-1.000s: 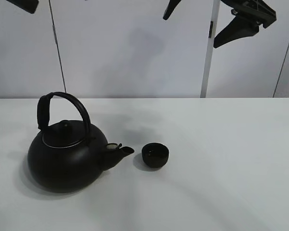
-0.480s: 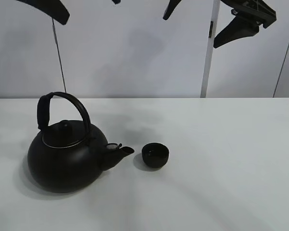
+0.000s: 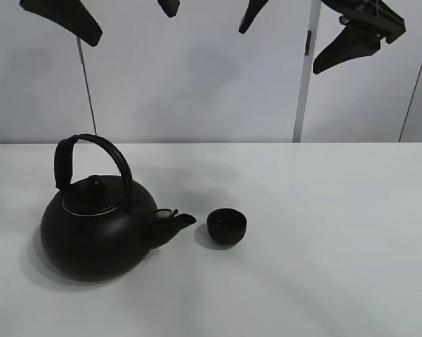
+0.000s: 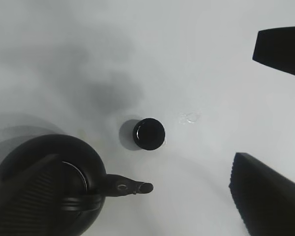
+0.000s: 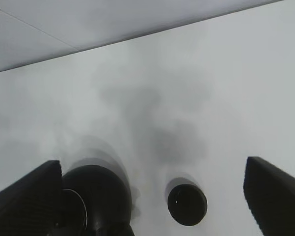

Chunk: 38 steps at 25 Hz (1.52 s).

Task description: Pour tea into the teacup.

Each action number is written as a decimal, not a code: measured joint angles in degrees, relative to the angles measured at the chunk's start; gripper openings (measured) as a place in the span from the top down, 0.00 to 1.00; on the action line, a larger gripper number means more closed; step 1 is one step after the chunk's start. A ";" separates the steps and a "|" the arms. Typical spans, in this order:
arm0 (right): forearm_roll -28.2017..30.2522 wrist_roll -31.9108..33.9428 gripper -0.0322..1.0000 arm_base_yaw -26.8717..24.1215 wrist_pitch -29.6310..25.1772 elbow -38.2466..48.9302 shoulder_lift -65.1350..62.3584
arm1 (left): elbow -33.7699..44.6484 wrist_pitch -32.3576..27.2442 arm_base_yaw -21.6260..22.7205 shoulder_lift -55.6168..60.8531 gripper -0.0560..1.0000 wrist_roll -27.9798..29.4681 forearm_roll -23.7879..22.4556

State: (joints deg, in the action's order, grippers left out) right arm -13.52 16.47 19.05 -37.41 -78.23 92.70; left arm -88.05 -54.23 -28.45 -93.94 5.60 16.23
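Note:
A small black handleless teacup [image 3: 227, 227] stands upright on the white table [image 3: 337, 232]. A big round black kettle [image 3: 98, 228] with an arched handle stands just left of it, its spout [image 3: 179, 220] pointing at the cup with a small gap between. My left gripper [image 3: 130, 27] hangs open and empty high above the kettle. My right gripper [image 3: 279, 49] hangs open and empty high above and right of the cup. The left wrist view shows the teacup [image 4: 149, 133], the kettle [image 4: 44, 189] and my left gripper [image 4: 244, 110]. The right wrist view shows the teacup [image 5: 187, 204], the kettle [image 5: 95, 201] and my right gripper [image 5: 152, 164].
A pale wall with thin dark seams and a white vertical strip [image 3: 302, 77] stands behind the table. A small clear wet mark [image 4: 189, 118] lies on the table near the cup. Bare table extends to the right of the cup.
My left gripper has come further into view at the top left, moving rightward over the kettle. My right gripper, the kettle and the teacup have stayed in place.

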 joint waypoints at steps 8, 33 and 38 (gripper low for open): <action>-1.52 0.00 0.30 0.00 -3.98 0.00 0.00 | 2.93 -0.59 0.00 0.00 0.33 2.11 3.31; 1.17 0.00 0.30 0.00 -9.41 0.00 0.00 | 5.40 -4.74 -0.05 -0.13 0.33 1.70 -1.19; 1.32 0.00 0.30 0.00 -9.64 0.00 0.00 | 7.84 -5.00 -0.05 -0.13 0.33 1.70 -1.31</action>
State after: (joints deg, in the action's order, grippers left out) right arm -12.20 16.47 19.05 -47.05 -78.23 92.70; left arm -80.21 -59.23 -28.51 -94.06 7.30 14.92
